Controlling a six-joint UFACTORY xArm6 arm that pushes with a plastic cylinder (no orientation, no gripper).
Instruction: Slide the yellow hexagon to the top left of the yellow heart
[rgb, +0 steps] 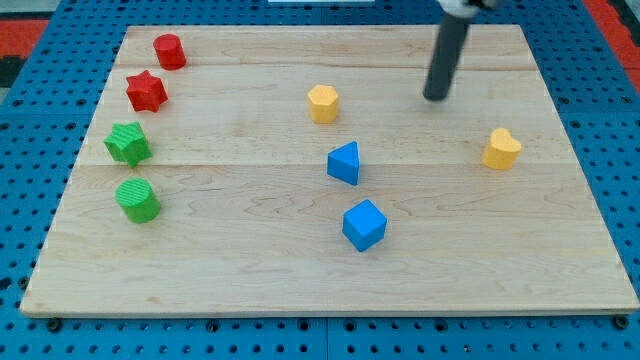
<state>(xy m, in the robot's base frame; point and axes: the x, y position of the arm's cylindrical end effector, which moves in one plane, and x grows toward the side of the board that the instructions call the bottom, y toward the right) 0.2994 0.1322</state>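
The yellow hexagon (323, 103) sits on the wooden board (250, 260) just above its middle. The yellow heart (502, 149) lies far to the view's right, slightly lower. My tip (436, 98) touches the board between them, right of the hexagon and up-left of the heart, apart from both.
A blue triangle (344, 163) and a blue cube (364, 224) lie below the hexagon. At the view's left are a red cylinder (169, 51), a red star (146, 91), a green star (128, 144) and a green cylinder (137, 200).
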